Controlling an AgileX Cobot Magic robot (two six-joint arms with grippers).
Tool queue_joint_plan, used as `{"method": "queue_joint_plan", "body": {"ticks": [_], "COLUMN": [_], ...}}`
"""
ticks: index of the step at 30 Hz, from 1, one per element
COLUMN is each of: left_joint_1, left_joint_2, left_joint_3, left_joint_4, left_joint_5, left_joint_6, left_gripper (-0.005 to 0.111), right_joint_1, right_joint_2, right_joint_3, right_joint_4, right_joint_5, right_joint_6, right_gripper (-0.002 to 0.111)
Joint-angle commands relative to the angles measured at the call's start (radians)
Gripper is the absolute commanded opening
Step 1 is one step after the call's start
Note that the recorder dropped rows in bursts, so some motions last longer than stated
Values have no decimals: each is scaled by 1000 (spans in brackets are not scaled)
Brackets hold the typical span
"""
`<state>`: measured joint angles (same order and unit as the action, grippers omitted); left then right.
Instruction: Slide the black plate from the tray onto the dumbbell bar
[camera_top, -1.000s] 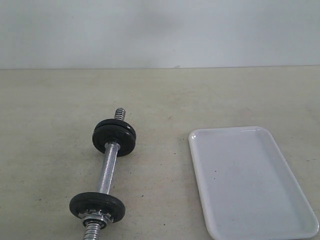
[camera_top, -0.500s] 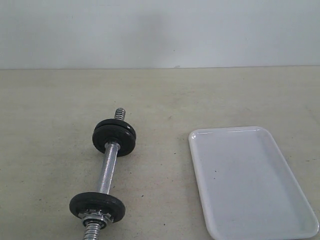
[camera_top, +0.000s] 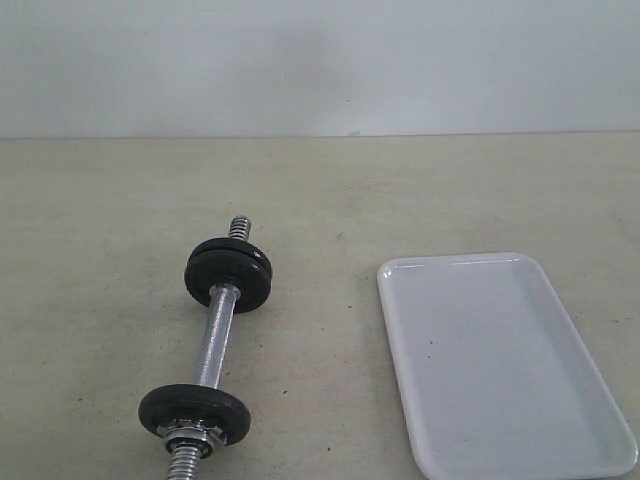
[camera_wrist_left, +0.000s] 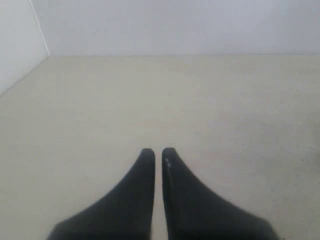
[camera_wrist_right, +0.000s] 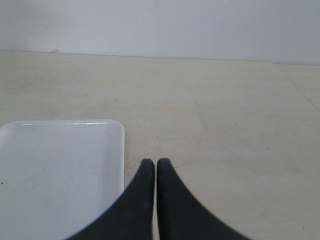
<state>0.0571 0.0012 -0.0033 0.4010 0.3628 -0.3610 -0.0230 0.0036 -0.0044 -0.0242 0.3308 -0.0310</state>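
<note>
The dumbbell bar (camera_top: 214, 345) lies on the table (camera_top: 100, 200) at the left, running front to back, with two plates (camera_top: 228, 275) together near its far end and one plate (camera_top: 194, 410) near its front end. The tray (camera_top: 500, 370) lies to its right, apart.

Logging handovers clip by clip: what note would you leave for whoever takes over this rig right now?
Left gripper: shut, empty, over bare table.
Right gripper: shut, empty, near the tray.
The tray holds no plate. The dumbbell bar lies left of it, carrying the far-end plates, seemingly two stacked, and the near-end plate beside a nut.
Done: plate apparently on the bar.
Left: nothing visible.
</note>
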Motion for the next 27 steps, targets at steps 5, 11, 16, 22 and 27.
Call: {"method": "queue_joint_plan", "body": {"ticks": [5, 11, 16, 22, 27], "left_joint_1": [14, 12, 2, 2, 2], "left_joint_2": [-1, -1, -1, -1, -1], "left_joint_3": [3, 3, 3, 3, 3], "left_joint_4": [-107, -117, -117, -115, -115], "left_joint_5": [-27, -27, -27, -27, -27], "left_joint_6": [-5, -5, -5, -5, -5], "left_gripper": [4, 4, 4, 4, 4], "right_joint_1": [-6, -6, -6, -6, -6], "right_joint_2": [-4, -4, -4, -4, -4], "right_joint_3": [4, 4, 4, 4, 4], "right_joint_4": [-12, -12, -12, -12, -12], "right_joint_5": [-9, -9, -9, -9, -9], "right_joint_6": [3, 3, 3, 3, 3], "right_gripper": [0, 0, 0, 0, 0]}}
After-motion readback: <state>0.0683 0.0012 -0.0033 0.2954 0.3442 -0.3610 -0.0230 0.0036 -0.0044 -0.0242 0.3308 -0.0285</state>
